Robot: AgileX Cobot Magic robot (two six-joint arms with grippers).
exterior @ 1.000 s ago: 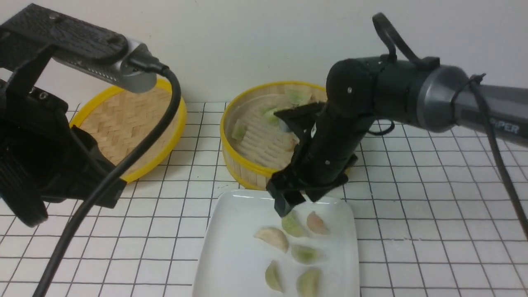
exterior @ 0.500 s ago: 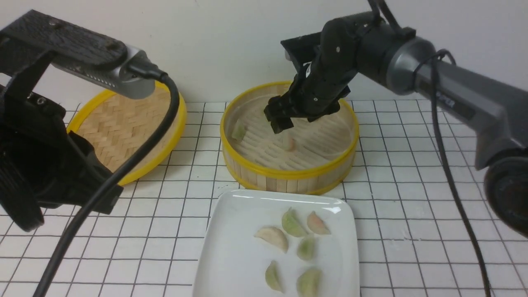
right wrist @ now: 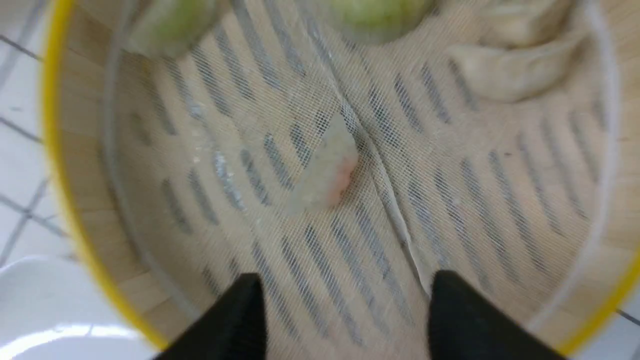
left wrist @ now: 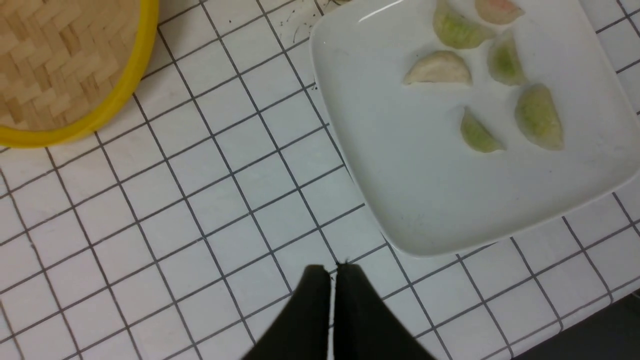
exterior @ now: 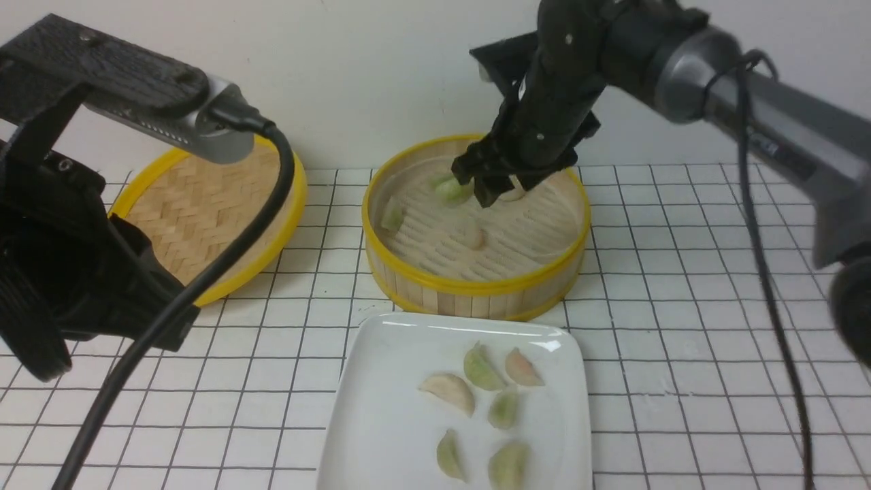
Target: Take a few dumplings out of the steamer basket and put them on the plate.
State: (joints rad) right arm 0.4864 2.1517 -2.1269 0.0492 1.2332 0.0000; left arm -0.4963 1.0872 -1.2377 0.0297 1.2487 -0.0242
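The steamer basket (exterior: 476,282) stands at the back middle and holds a few dumplings: a green one (exterior: 452,190), a pale green one (exterior: 393,215) and a pinkish one (exterior: 475,235). The pinkish dumpling (right wrist: 327,172) lies on the mesh liner in the right wrist view. My right gripper (exterior: 486,187) (right wrist: 345,285) hovers open and empty over the basket's back part. The white plate (exterior: 381,435) (left wrist: 425,200) in front holds several dumplings (exterior: 482,369) (left wrist: 439,69). My left gripper (left wrist: 332,270) is shut and empty above the tiles beside the plate.
A flat woven lid with a yellow rim (exterior: 204,204) (left wrist: 60,75) lies at the back left. The left arm's body and cable (exterior: 102,238) fill the left foreground. The surface is white tile with a dark grid.
My right gripper has risen from the plate, where it left a dumpling, and swung back over the steamer basket, moving toward its back. The left arm has not moved.
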